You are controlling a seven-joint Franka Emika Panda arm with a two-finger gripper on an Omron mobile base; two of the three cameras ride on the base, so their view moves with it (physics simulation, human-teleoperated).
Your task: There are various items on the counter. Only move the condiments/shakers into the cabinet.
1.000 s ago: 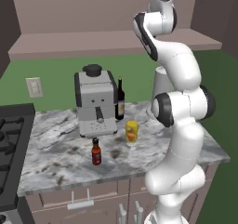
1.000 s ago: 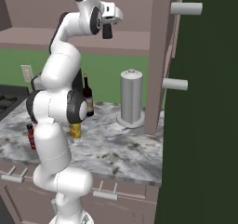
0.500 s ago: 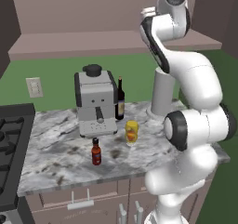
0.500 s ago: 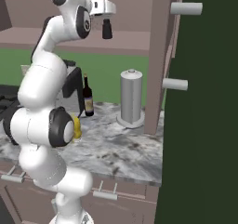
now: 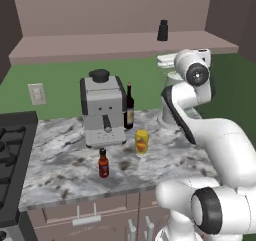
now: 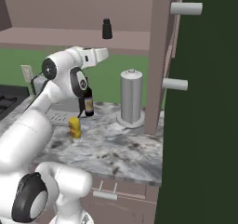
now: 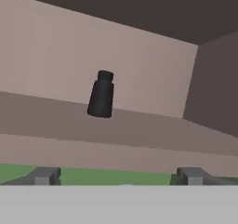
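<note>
The black tapered shaker point(image 5: 163, 30) point(image 6: 107, 29) point(image 7: 101, 95) stands upright on the shelf board of the cabinet point(image 5: 100, 44) point(image 6: 42, 35) point(image 7: 139, 130), free of any grip. My gripper point(image 7: 118, 176) point(image 6: 103, 54) is open and empty, a little below the shelf's front edge and facing the shaker. On the counter point(image 5: 60, 167) point(image 6: 125, 146) stand the yellow cylindrical bottle point(image 5: 142, 142) point(image 6: 75, 128) and, nearer the front, the red sauce bottle point(image 5: 103, 163) with its black cap.
A silver-grey coffee machine point(image 5: 102, 110) and a dark wine bottle point(image 5: 129, 107) point(image 6: 88, 104) stand at the back of the counter. The pale grey canister point(image 6: 131, 97) is beside the cabinet's side panel point(image 6: 158, 56). A black stove point(image 5: 10, 150) lies left.
The arm has folded down and drawn the hand back from the shelf. The black shaker now shows standing alone on the shelf board. The gripper stays open.
</note>
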